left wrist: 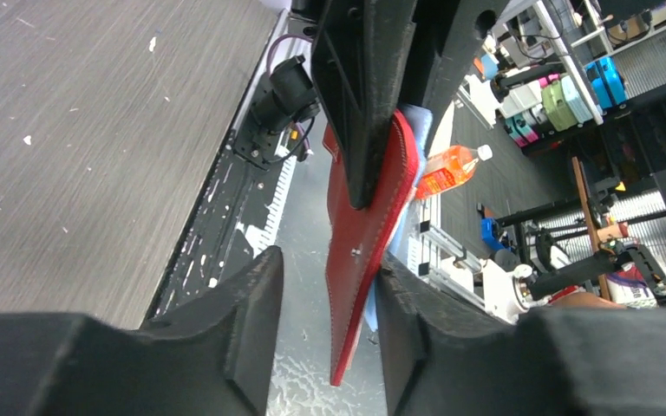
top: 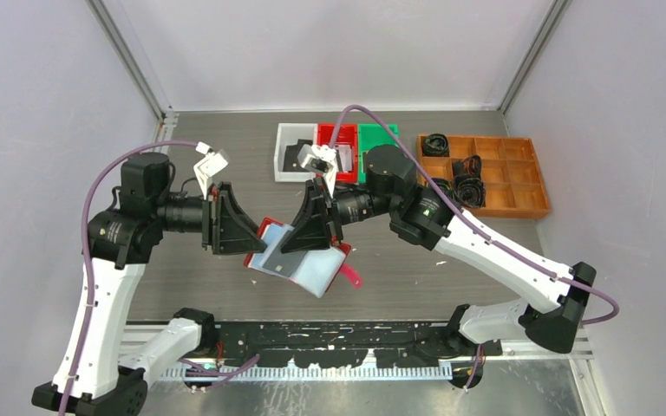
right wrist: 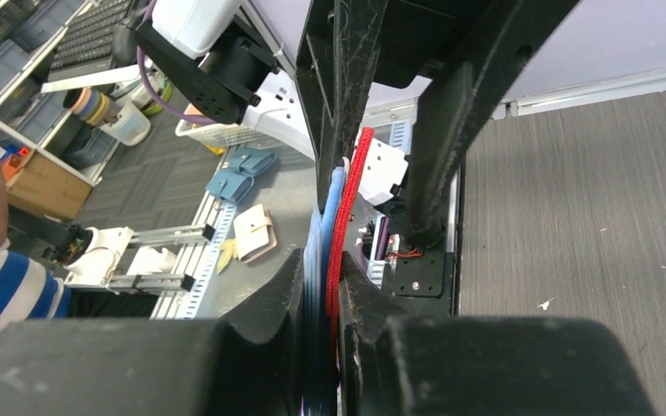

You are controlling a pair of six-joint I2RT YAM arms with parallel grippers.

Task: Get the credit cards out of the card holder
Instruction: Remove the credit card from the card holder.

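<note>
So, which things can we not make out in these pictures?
- How many credit cards are inside the card holder: in the top view, the right gripper and left gripper cover its pockets; the right wrist view shows it edge-on only, the left one its red outer cover.
- Print on its pages: top view, too small.
- Contents of the red bin: top view, the right arm's wrist camera hides them.

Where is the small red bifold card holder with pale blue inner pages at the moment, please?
Top view: the card holder is central, in the air above the table, clamped in the right gripper, with the open left gripper straddling its left end.
</note>
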